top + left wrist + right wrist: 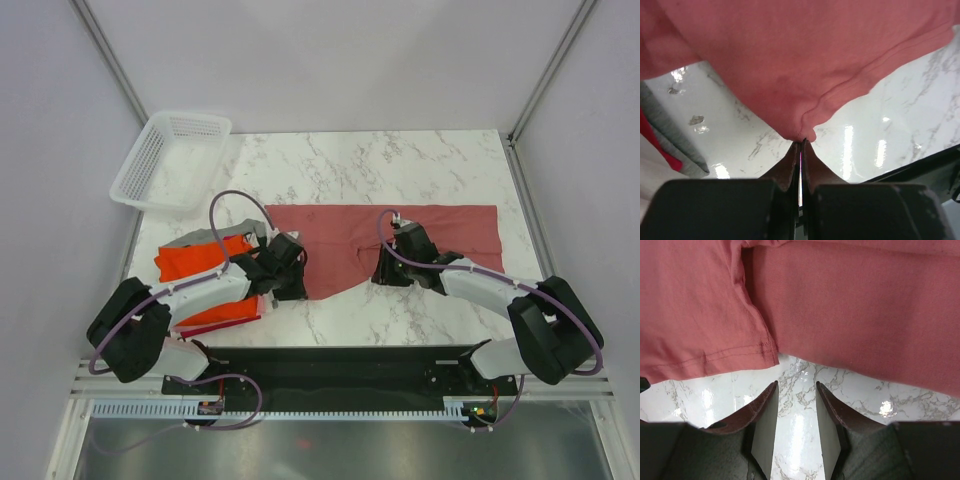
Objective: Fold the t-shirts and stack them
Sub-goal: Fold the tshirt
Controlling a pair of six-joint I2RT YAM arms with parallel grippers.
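A dusty pinkish-red t-shirt (420, 235) lies spread flat across the middle of the marble table. My left gripper (300, 284) sits at the shirt's near left corner. In the left wrist view it (803, 142) is shut on a pinch of the hem of the t-shirt (805, 65). My right gripper (383, 272) stands at the shirt's near edge, mid-width. In the right wrist view it (795, 386) is open over bare marble, just short of the t-shirt (840, 315), whose stitched hem corner lies ahead to the left. A folded stack topped by an orange-red t-shirt (198, 262) lies at the left, partly hidden by the left arm.
A white plastic mesh basket (170, 160) stands at the back left corner of the table. The edge of a grey folded t-shirt (670, 135) shows beside the left gripper. White walls close in the table on three sides.
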